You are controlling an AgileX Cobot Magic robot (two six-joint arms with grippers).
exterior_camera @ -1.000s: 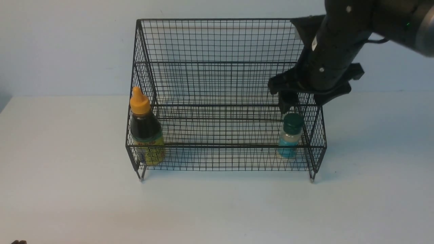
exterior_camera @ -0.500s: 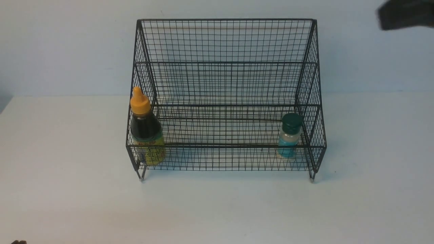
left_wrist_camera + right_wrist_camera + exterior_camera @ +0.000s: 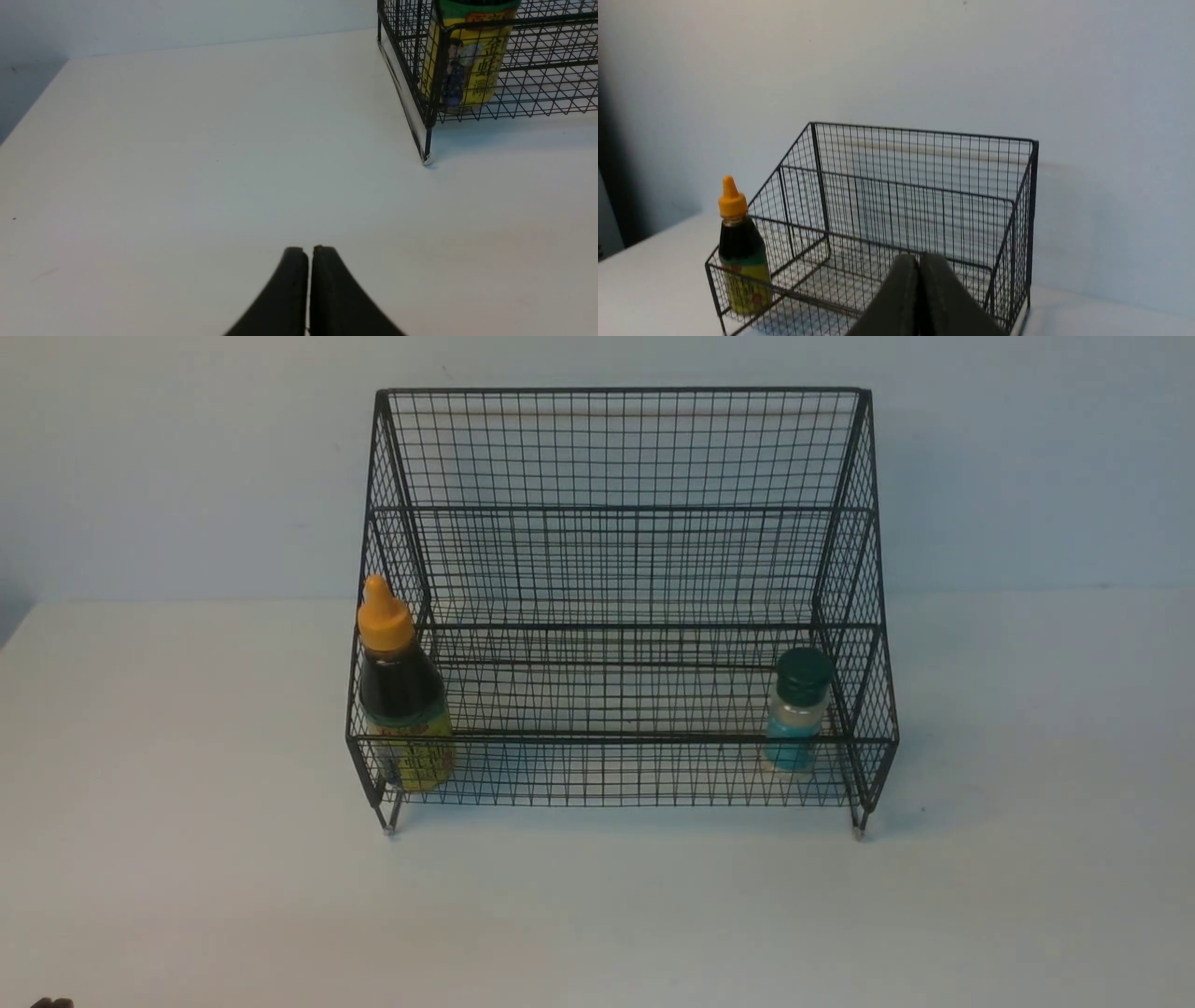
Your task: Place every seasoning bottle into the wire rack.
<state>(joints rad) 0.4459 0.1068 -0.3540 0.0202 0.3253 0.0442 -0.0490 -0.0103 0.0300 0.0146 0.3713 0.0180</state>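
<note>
The black wire rack [image 3: 616, 448] stands at the back middle of the white table. On its lowest tier, at the left end, stands the dark-liquid bottle [image 3: 401, 695] with its orange cap; the small jar [image 3: 798, 709] with a green lid stands at the right end. Only the tip of my left gripper shows in the front view, at the bottom left corner. In the left wrist view my left gripper [image 3: 309, 249] is shut and empty above bare table, short of the rack's corner [image 3: 427, 116] and the bottle's yellow label [image 3: 472, 70]. In the right wrist view my right gripper [image 3: 919, 257] is shut and empty, hovering off the rack [image 3: 924, 186]; the bottle [image 3: 740, 252] shows there, the jar is hidden.
The white table [image 3: 187, 803] stretches wide on both sides of the rack and in front of it. A pale wall [image 3: 187, 457] rises directly behind the rack. The table's left edge [image 3: 32, 112] shows in the left wrist view.
The right arm, which hung over the jar a second ago, has pulled up and away to the right and left the front view; its jaws have closed. The jar stays on the tier.
</note>
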